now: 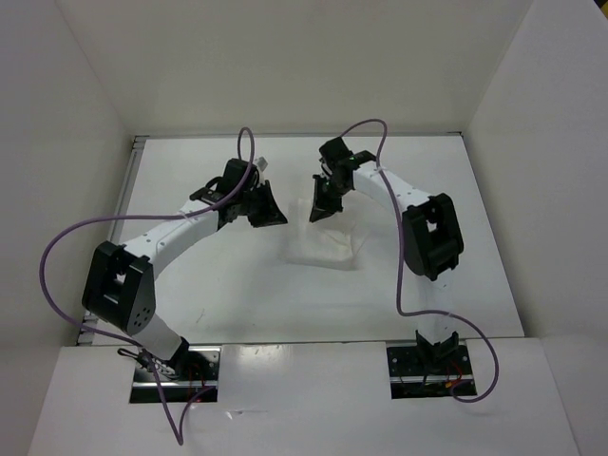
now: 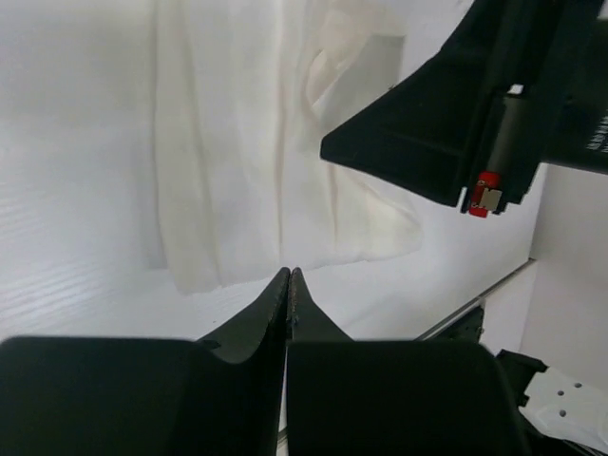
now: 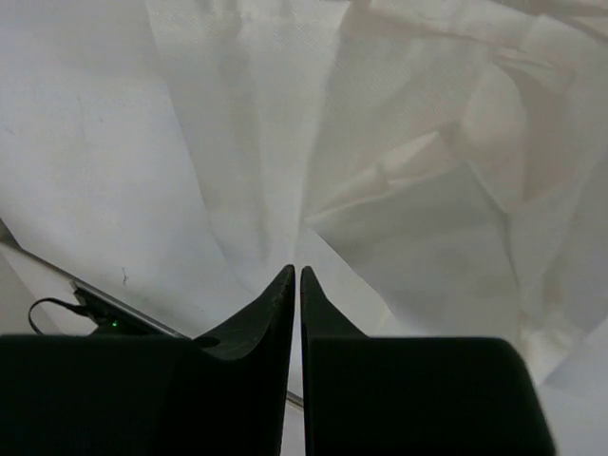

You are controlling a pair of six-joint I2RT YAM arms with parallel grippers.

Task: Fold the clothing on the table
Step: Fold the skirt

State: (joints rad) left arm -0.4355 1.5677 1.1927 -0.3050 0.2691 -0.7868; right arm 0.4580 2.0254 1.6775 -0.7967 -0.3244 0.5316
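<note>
Top external view is showing the clothing [image 1: 325,242] lying on the table [image 1: 237,285] at frame centre, just below the right gripper [image 1: 323,207] and to the right of the left gripper [image 1: 268,209]. It is about square, and the right arm is sitting nearer. The right fingers [image 3: 256,313] are nearly touching, with creases fanning out from their tips. They are holding nothing, and the clothing is lying below them. The left fingers [image 2: 256,323] are clenching on nothing visible, with the clothing's edge lying just beyond their tips.
</note>
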